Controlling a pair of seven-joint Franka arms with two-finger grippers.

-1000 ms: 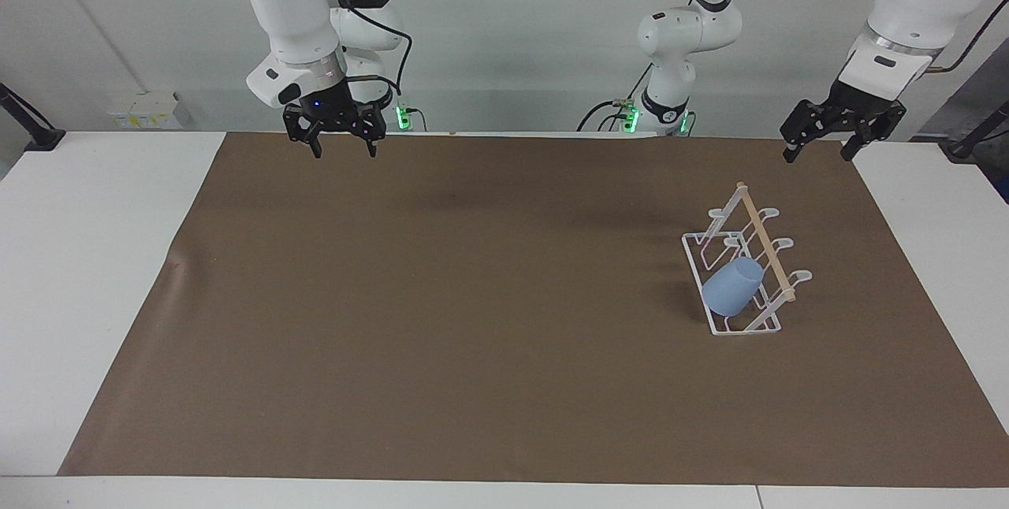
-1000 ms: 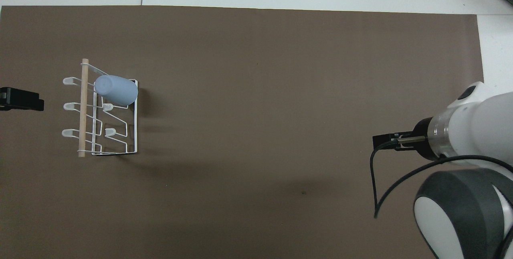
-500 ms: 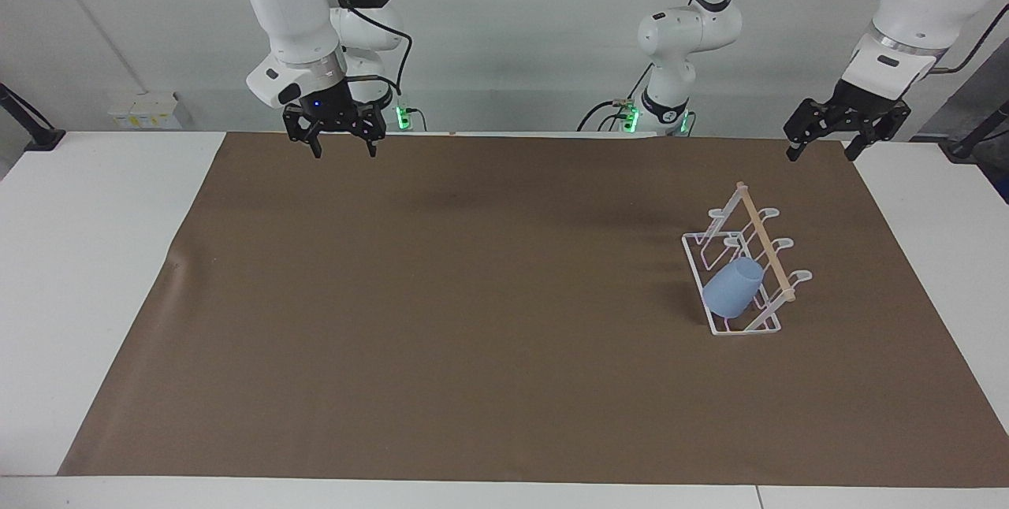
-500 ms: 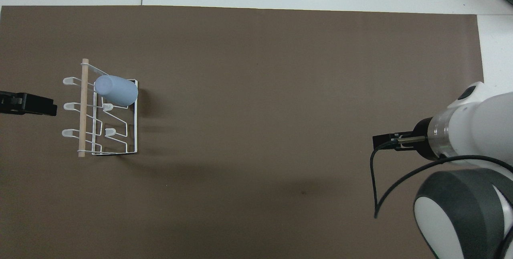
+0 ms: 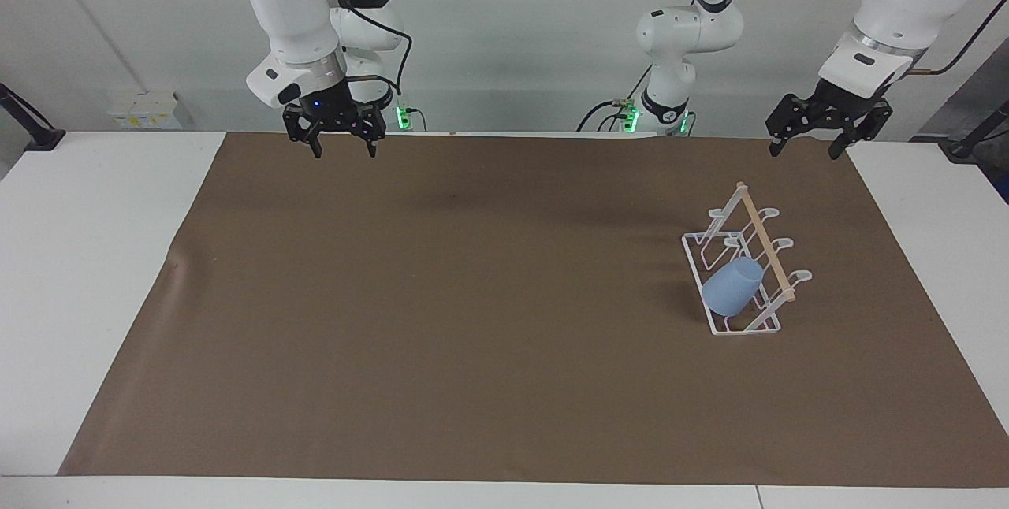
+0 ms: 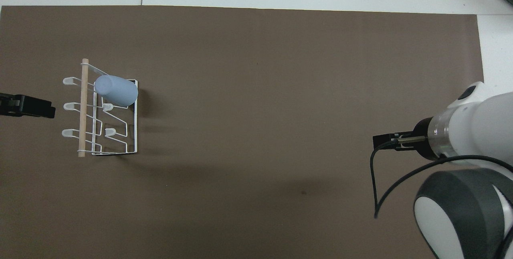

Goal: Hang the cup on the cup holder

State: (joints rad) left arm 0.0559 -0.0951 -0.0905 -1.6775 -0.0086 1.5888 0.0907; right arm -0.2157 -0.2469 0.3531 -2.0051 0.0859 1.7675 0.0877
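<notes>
- My right pincer [image 5: 342, 148] hangs in the air, jaws apart, nothing in it, over the edge of the brown mat [image 5: 441, 312] nearest my bases, toward my right arm's end of the desk [image 5: 87, 273]. That arm waits.
- My left pincer [image 5: 802, 149] also up in the air, jaws spread, empty, over the mat's corner nearest my bases at my left arm's end. It is off to the side of the cup holder [image 5: 741, 273] and clear of it, not touching.
- In the overhead view the left pincer [image 6: 28, 106] shows only as a dark block at the frame edge, just beside the rack's hooks; the right one [image 6: 385, 142] is mostly hidden under my wrist and its cable.
- Cup holder: white wire rack, sits on the mat toward my left arm's end, farther from me than both pincers. Wooden dowel [image 5: 765, 243] runs along its top, looped prongs stick out on both sides.
- Cup [image 5: 733, 287]: light blue, tipped over on a prong at the end of the rack farthest from me, on the side toward the mat's middle. Closed base points up toward the dowel, mouth angled down to the wire base. Nothing else on the rack.
- Farthest out: bare mat, then the white desk edge.
</notes>
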